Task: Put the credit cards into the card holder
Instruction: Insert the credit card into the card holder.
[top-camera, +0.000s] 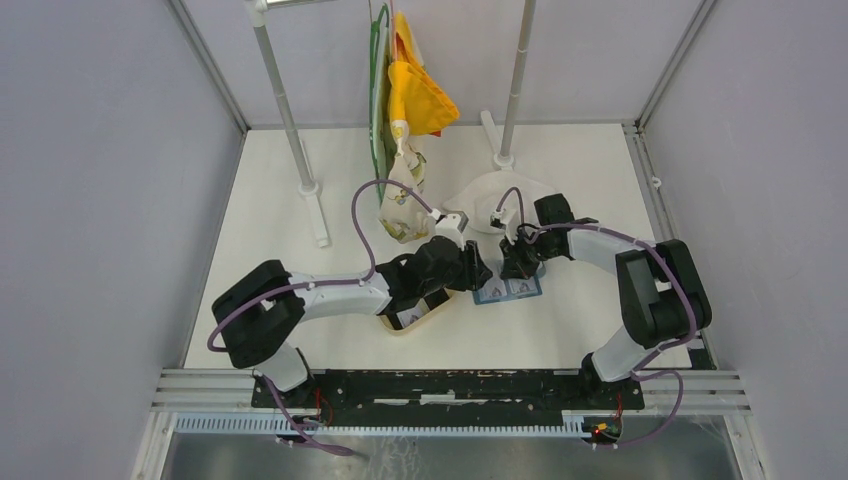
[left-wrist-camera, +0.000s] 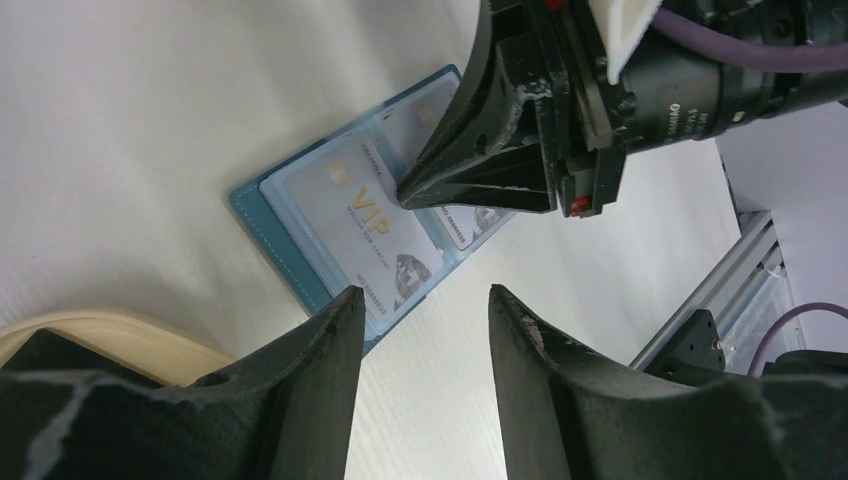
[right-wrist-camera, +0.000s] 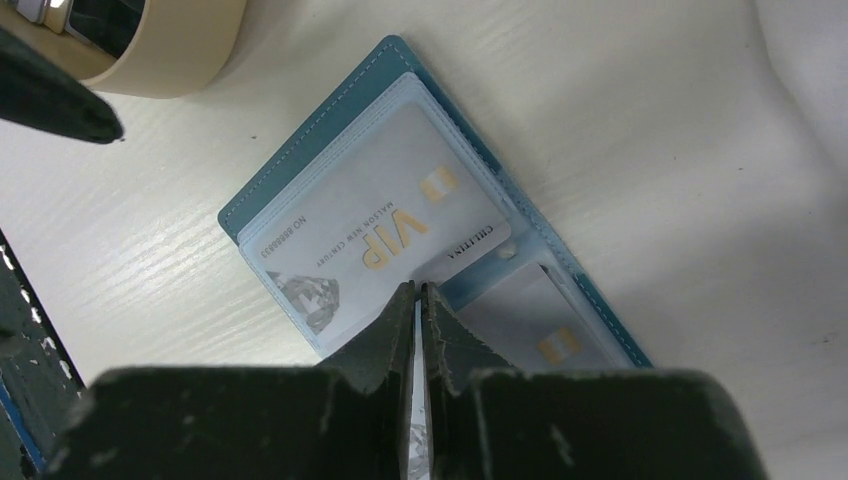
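surface: white table (top-camera: 270, 215) | on it: open blue card holder (top-camera: 507, 290), tan tray (top-camera: 402, 328)

I'm on a white table (top-camera: 270, 200) boxed in by pale grey walls (top-camera: 100, 150). Two white poles (top-camera: 285, 110) at 12 o'clock.

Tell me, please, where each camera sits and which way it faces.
Top external: fixed above and behind the bases, looking down at the table; both arms whole, left gripper and right gripper over the open card holder.
Left wrist: on the left arm, looking past its open fingers at the card holder; right gripper at top.
Right wrist: looks past its nearly closed fingers at the card holder.
Both wrist views share the VIP card and tan tray.
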